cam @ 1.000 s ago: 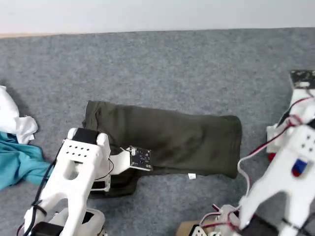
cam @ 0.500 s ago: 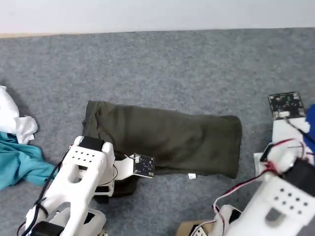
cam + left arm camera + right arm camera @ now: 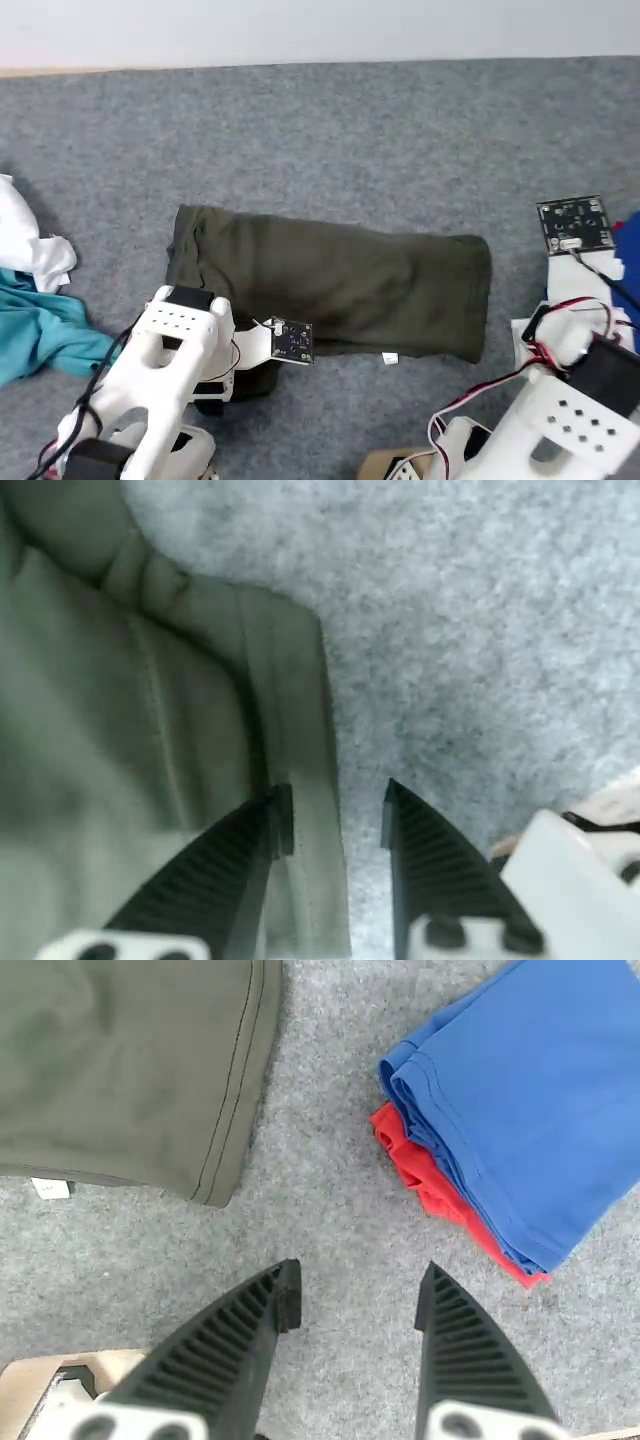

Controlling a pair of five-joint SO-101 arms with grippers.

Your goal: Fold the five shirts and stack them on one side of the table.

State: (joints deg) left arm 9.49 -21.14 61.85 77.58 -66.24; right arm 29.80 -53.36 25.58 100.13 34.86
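An olive green shirt [image 3: 330, 280], folded into a long band, lies across the middle of the grey table. My left gripper [image 3: 335, 815] is open at the shirt's near left corner, and the hem [image 3: 305, 780] runs between its fingers. My right gripper [image 3: 360, 1295] is open over bare carpet, between the olive shirt's right end [image 3: 130, 1070] and a folded blue shirt [image 3: 530, 1090] that rests on a red one [image 3: 430, 1185]. A white shirt [image 3: 25, 245] and a teal shirt [image 3: 40, 335] lie crumpled at the left edge.
The left arm [image 3: 170, 345] covers the shirt's near left corner in the high view. The right arm [image 3: 570, 400] stands at the near right. A small white label [image 3: 390, 358] pokes out under the shirt's near edge. A tan base corner [image 3: 35, 1385] sits by the right arm.
The right arm has swung inward and toward the near edge, its wrist board now beside the shirt's right end. The left arm has drawn slightly toward the near edge over the shirt's corner.
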